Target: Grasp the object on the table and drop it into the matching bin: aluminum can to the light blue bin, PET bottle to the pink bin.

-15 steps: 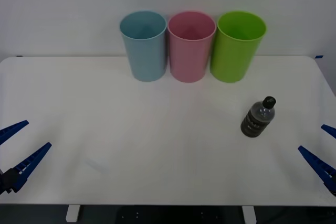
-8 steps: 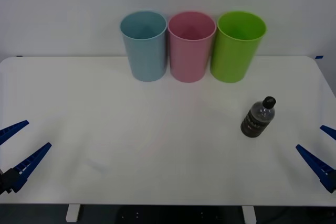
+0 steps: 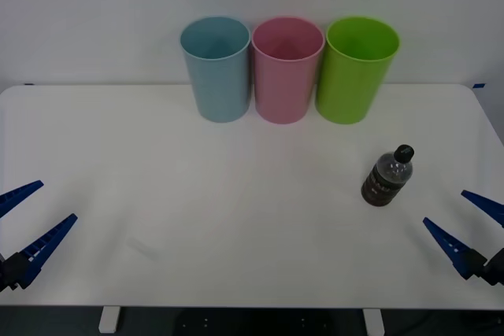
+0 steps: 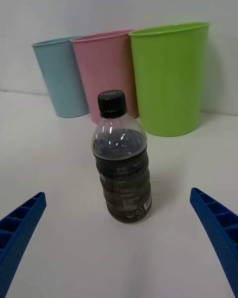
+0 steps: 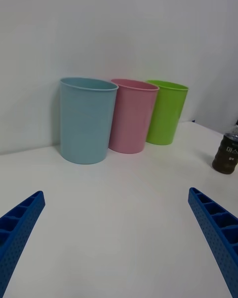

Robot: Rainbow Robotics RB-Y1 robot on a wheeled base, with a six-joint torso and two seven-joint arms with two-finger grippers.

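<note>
The PET bottle point(image 3: 387, 176) stands upright on the white table point(image 3: 236, 194) at the right, small, clear, dark-filled, with a black cap; it also stands upright in the right wrist view point(image 4: 120, 159) and at the far edge of the left wrist view point(image 5: 227, 153). My right gripper point(image 3: 465, 224) is open near the table's front right edge, a short way in front and to the right of the bottle, apart from it. My left gripper point(image 3: 24, 218) is open at the front left edge. The light blue bin point(image 3: 216, 68) and pink bin point(image 3: 287, 69) stand at the back.
A lime green bin point(image 3: 356, 69) stands right of the pink bin, behind the bottle. The three bins touch or nearly touch in a row at the table's far edge, against a white wall.
My right gripper has moved inward to the left, toward the bottle. The bottle, the bins and my left gripper have not moved.
</note>
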